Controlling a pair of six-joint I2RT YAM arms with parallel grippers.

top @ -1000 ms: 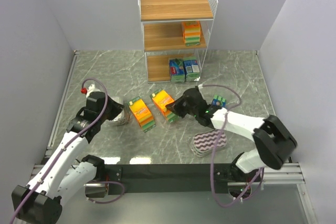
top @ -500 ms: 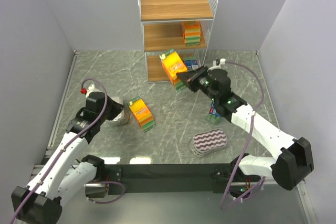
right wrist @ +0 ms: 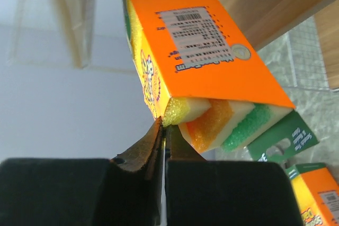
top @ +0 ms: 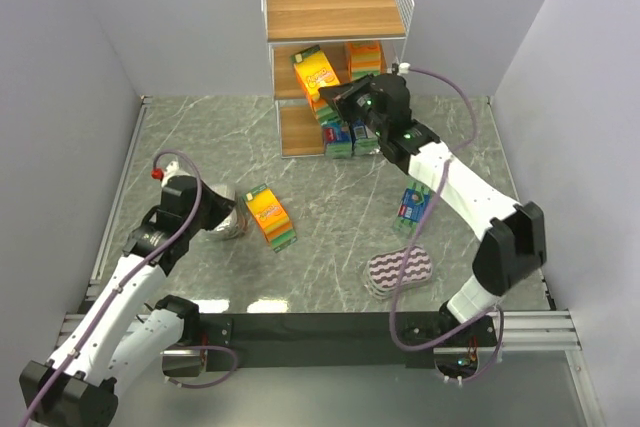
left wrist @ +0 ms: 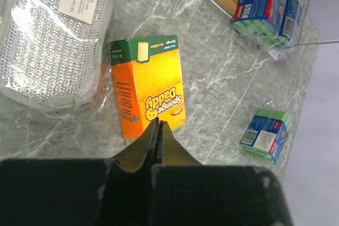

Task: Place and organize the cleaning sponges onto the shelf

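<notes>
Orange pack [top: 314, 74] at shelf [top: 335, 9] front

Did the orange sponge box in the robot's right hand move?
Yes. The orange sponge box went from the table, up and away toward the shelf, and now sits by its middle tier.

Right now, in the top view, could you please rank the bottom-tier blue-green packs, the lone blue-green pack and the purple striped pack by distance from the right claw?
From the right claw:
1. Bottom-tier blue-green packs, just below it.
2. Lone blue-green pack, nearer the arms, right side.
3. Purple striped pack, closest to the arm bases.
</notes>
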